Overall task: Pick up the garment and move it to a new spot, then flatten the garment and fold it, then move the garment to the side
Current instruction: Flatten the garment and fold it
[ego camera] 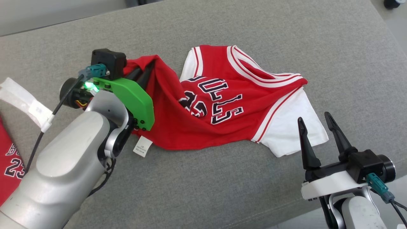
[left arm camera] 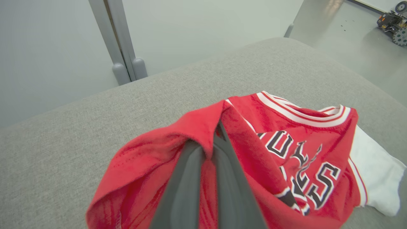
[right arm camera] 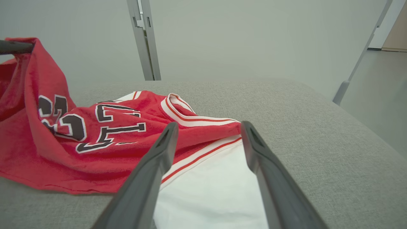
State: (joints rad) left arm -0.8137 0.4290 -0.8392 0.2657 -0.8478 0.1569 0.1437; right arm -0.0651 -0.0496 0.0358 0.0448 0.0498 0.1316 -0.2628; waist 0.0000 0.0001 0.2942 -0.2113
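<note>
Currently the left gripper has its 2 fingers pressed together on a fold of red cloth at the left end of the garment. That end stands raised off the grey cushion, tented over the fingertips. The rest of the garment lies rumpled across the middle of the cushion, with the dark lettering and a 23 face up but creased. The striped neckline lies toward the far side, and a white sleeve is spread flat at the near right. A care label pokes out at the near left edge, just beside the left arm. The right gripper is spread wide and holds nothing. It sits near the white sleeve on the near right, and from its wrist view the fingers frame that sleeve, though we cannot tell whether the tips touch cloth. A second red garment shows at the far left margin, well apart from the work. Our reading is that this is the pick-up step, or the very start of flattening, since only 1 end is lifted and nothing is smoothed or folded. We judge the next move calls for the left gripper to let go of the fold and take the near left corner, by the care label, while the right gripper stays open. Both arms could later lift and pull the cloth taut. The risk is pinching 1 layer only, which would leave the body bunched.
</note>
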